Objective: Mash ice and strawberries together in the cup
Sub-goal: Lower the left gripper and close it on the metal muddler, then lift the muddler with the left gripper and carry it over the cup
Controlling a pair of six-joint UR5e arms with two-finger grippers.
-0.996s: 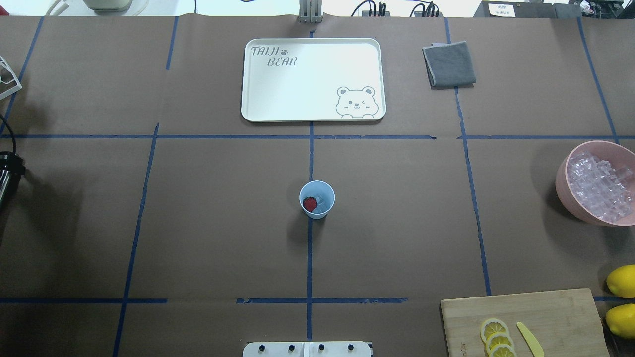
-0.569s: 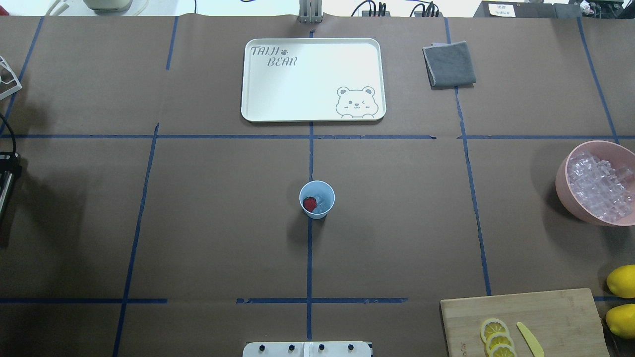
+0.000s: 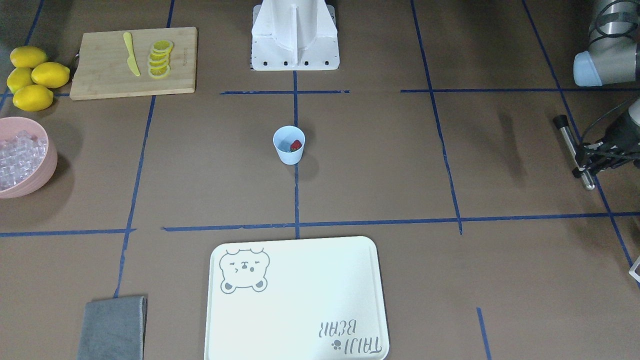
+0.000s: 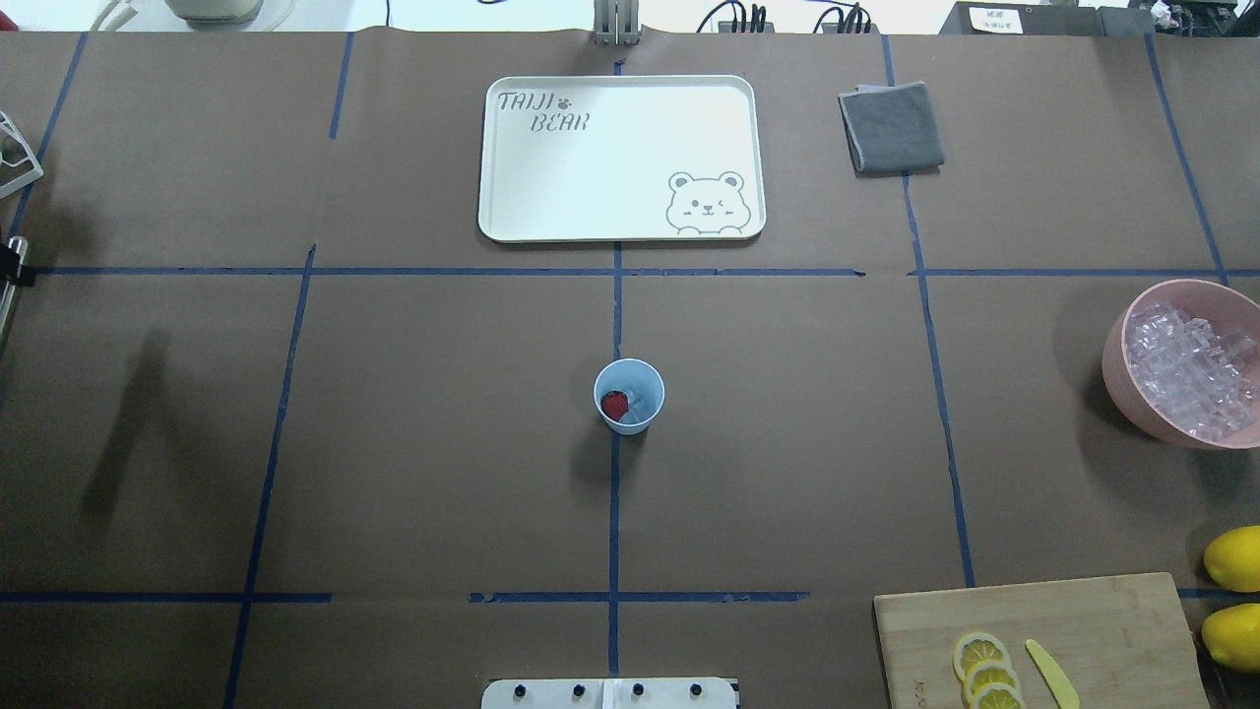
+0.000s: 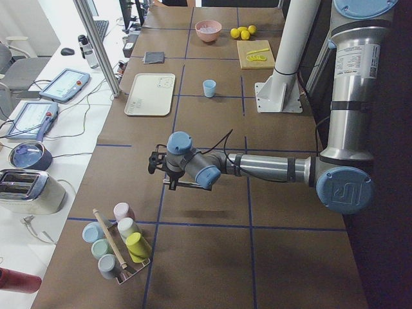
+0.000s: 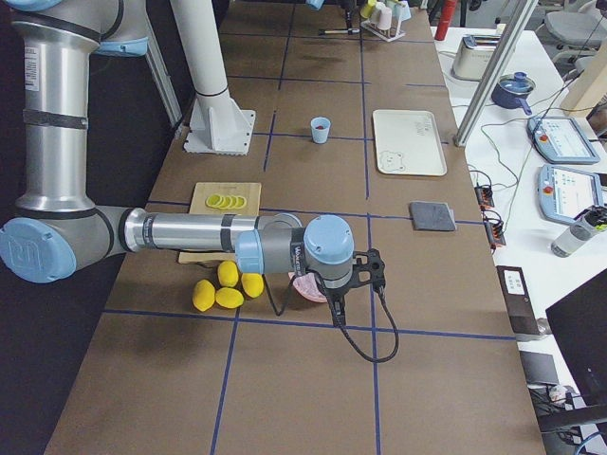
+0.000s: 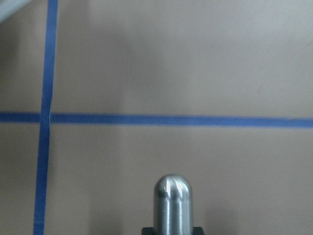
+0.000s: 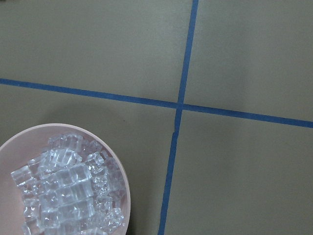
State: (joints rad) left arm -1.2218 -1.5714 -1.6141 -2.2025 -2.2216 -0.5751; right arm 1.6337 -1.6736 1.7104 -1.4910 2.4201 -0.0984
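Observation:
The pale blue cup (image 4: 630,379) stands at the table's middle on a tape line. Inside it lie a red strawberry (image 4: 614,405) and clear ice (image 4: 639,401); the front-facing view shows the same cup (image 3: 288,151) and berry (image 3: 296,145). Far off to the robot's left, my left gripper (image 3: 586,159) is shut on a metal rod with a black cap (image 3: 570,142), held above the table. That rod's rounded end (image 7: 172,200) shows at the bottom of the left wrist view. My right gripper (image 6: 366,269) hovers by the pink bowl; I cannot tell whether it is open or shut.
A pink bowl (image 4: 1117,379) full of ice cubes sits at the right edge, with lemons (image 4: 1235,557) and a cutting board (image 4: 1102,611) bearing lemon slices and a yellow knife nearby. A white tray (image 4: 620,228) and grey cloth (image 4: 891,128) lie far. A rack of cups (image 5: 119,244) stands at the left end.
At the overhead view's left edge the left gripper has slid toward the far side and shows less. Its shadow on the table has shifted and stretched. The cup has not moved.

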